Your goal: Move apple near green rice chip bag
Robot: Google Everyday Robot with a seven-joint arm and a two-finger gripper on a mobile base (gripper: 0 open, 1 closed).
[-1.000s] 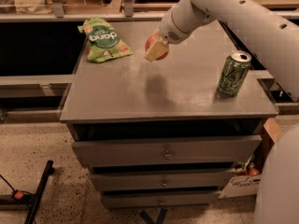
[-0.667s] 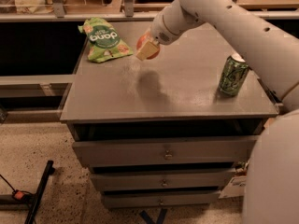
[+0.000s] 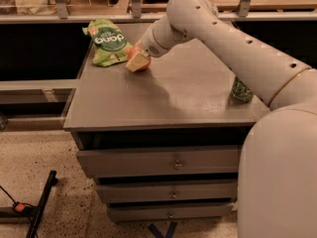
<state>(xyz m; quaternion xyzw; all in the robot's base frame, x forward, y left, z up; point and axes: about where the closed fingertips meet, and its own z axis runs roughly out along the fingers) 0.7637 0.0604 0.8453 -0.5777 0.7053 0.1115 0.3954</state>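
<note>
The hand [image 3: 137,62] is clamped on the apple [image 3: 144,66], its pale fingers covering most of the fruit so that only red slivers show at the right side and the top. A second ago it hung with the apple over the middle of the bench's back half, well apart from the bag [image 3: 108,41]. Now it is further left and lower, just beside the bag's lower right corner. The apple sits very low over the bench [image 3: 163,103], but I cannot tell whether it touches the surface yet. The bag lies flat in the far left corner where it was, apparently not pushed by the approach. Behind the hand the arm [image 3: 237,48] stretches back across the bench to the right and now hides most of the can [image 3: 241,90], which stands near the right edge, well away from the action. For the task this means the carry looks essentially finished: the apple is already near the bag, and what seems left is to set it down and let go. The point to watch is the release, since a round apple let go above the surface could roll, towards the bag or off to the front.
</note>
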